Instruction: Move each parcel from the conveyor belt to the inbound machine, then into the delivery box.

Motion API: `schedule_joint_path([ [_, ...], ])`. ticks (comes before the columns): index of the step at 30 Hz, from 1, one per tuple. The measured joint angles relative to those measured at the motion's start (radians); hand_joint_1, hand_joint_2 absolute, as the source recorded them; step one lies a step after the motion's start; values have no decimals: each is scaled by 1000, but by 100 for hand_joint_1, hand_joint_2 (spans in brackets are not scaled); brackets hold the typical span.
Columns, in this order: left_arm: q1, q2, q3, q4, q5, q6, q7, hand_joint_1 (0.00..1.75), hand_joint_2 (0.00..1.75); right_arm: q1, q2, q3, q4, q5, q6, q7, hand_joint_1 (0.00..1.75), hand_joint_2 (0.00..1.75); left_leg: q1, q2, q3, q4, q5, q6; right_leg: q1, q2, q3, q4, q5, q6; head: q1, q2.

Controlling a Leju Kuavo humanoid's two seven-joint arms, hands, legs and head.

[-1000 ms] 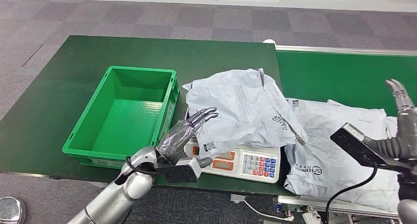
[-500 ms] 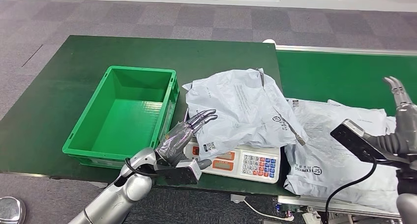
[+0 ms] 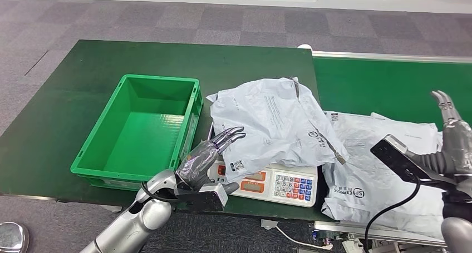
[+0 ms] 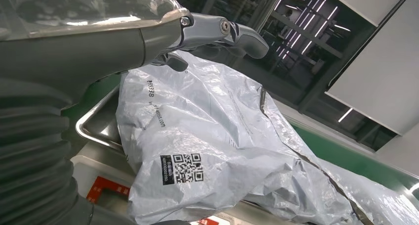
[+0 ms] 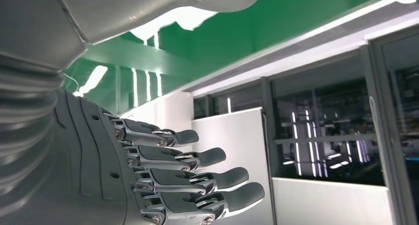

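Our open left hand [image 3: 207,154] reaches the parcel [image 3: 273,122] on the scale [image 3: 278,184]; right hand [image 3: 453,136] empty. Next we grip it, carry left into the green box [image 3: 139,125].

The parcel [image 3: 384,180] near the conveyor's front edge reads "SF EXPRESS". The parcel on the scale [image 4: 212,151] carries a QR label and printed "99338".

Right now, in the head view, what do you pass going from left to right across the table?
Green box → left hand → grey parcel on the scale → second parcel on the belt → right hand.
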Motion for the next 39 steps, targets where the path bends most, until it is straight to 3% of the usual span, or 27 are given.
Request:
schedule_joint_path([
  [25, 66, 11, 1, -42, -28, 0, 24, 0, 175, -135, 10, 91, 130, 0, 4, -17, 0, 175, 0, -1, 0, 0, 0, 0, 0, -1, 0, 0, 0, 0, 0, 0],
  [39, 66, 12, 3, -42, -33, -2, 26, 0, 175, -137, 25, 99, 147, 8, -22, -15, 0, 175, 0, -1, 0, 0, 0, 0, 0, -1, 0, 0, 0, 0, 0, 0],
])
